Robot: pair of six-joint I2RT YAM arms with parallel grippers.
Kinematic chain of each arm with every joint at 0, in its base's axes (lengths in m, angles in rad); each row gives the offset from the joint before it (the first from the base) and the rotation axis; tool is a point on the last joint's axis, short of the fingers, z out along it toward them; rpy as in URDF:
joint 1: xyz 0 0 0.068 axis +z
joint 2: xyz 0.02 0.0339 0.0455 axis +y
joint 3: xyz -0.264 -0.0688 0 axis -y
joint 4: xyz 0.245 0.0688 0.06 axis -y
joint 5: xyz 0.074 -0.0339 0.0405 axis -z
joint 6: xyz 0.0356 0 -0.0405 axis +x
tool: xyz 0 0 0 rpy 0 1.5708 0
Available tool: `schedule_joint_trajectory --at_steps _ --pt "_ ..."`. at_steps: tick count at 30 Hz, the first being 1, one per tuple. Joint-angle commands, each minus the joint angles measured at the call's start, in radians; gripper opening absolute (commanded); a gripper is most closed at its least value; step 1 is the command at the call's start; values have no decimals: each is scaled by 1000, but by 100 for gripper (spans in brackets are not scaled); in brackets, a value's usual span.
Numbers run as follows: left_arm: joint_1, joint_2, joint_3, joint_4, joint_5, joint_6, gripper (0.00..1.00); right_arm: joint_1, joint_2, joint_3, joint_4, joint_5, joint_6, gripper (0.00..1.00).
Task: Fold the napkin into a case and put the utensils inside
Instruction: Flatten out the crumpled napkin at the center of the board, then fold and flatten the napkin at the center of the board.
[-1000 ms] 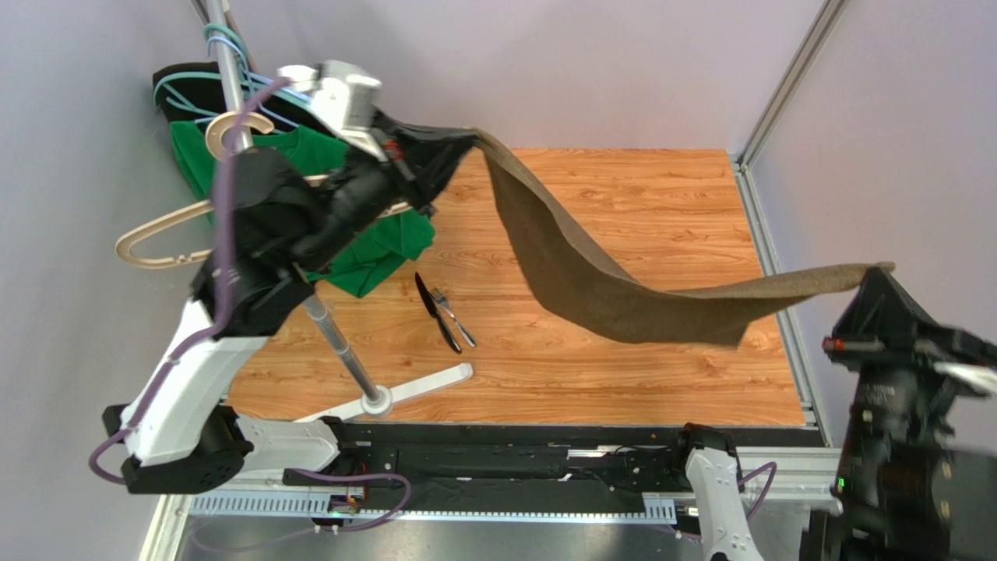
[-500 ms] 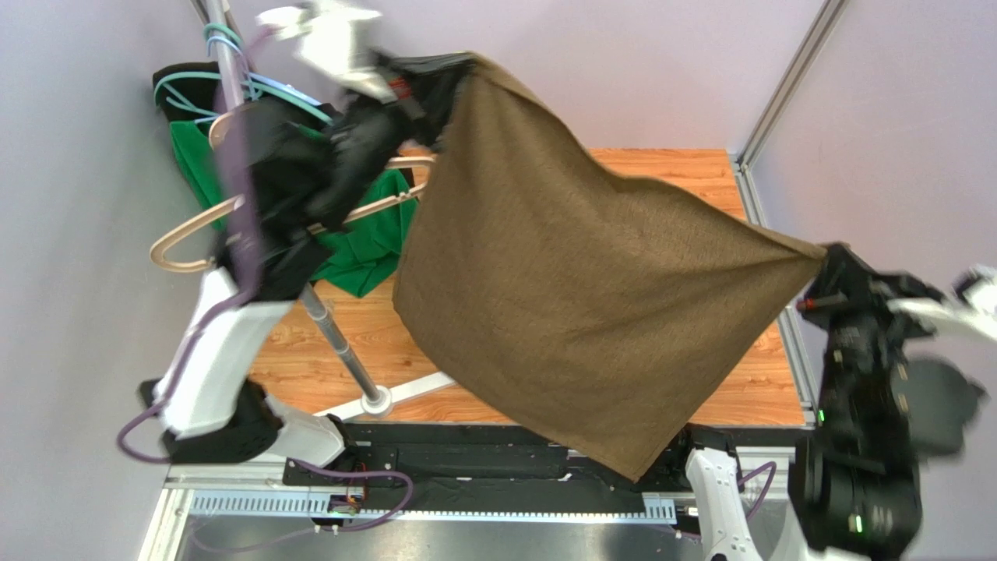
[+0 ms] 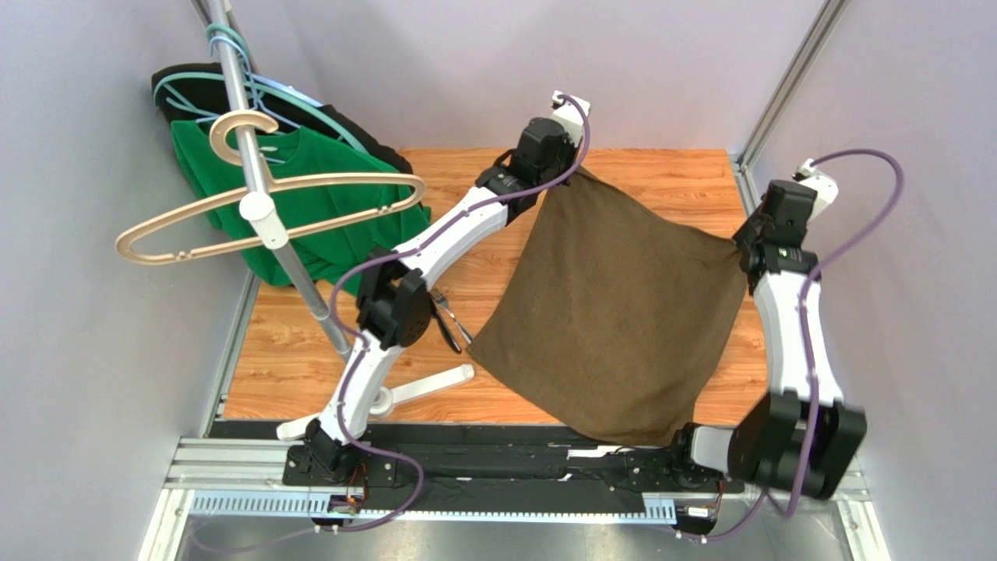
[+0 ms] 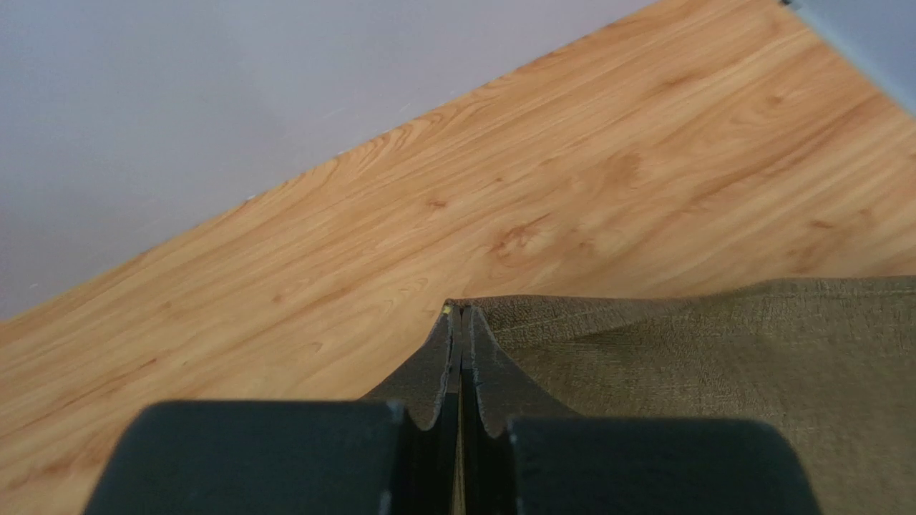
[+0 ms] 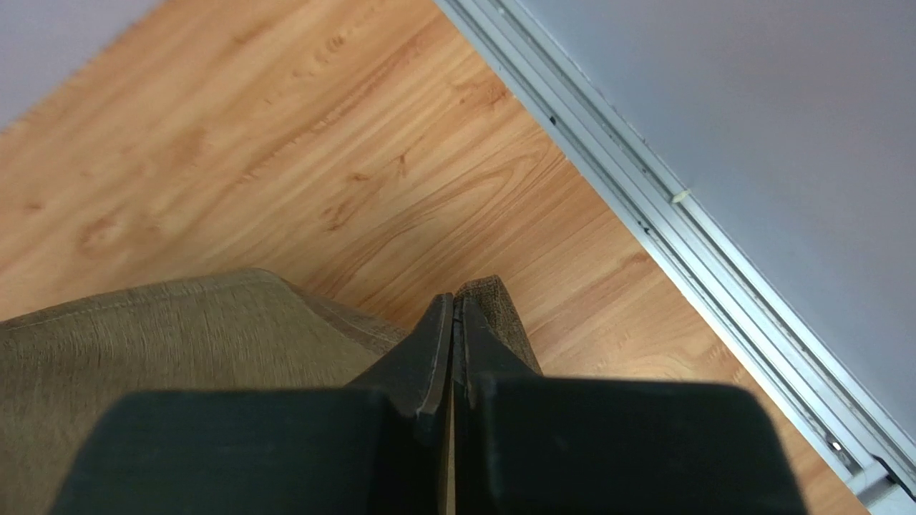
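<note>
Wooden table [image 3: 655, 175] under opened napkin [image 3: 609, 316]; left hand [image 4: 462, 319] pinching far corner, right hand [image 5: 453, 309] pinching right corner.

Left arm [image 3: 462, 228] and right arm [image 3: 796, 339]: white link shells, black joint housings, black bases. Purple cable [image 3: 866, 151] loops from behind each claw back to the base. Left claw [image 4: 462, 320], right claw [image 5: 453, 309]: matte black fingers [image 4: 434, 373], tapering to thin tips, straight inner edges. Small white camera block [image 3: 570, 109] just behind each claw.
</note>
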Motion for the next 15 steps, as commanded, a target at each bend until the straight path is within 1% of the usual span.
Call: schedule_joint_trajectory --at_steps 1,3,4,6,9,11,15 --pt "32 98 111 189 -13 50 0 -10 172 50 199 30 -53 0" --pt "40 141 126 212 -17 45 0 -11 265 75 202 -10 -46 0" --pt "52 152 136 206 -11 15 0 -11 290 92 197 -25 -42 0" --pt "60 168 131 215 3 8 0 -11 340 127 183 -59 -42 0" --pt "73 185 130 218 -5 -5 0 -13 373 152 158 -56 -39 0" --pt "81 191 124 217 6 -12 0 -13 385 178 130 -83 -36 0" --pt "93 172 75 215 -11 -27 0 -11 387 175 65 -143 19 0"
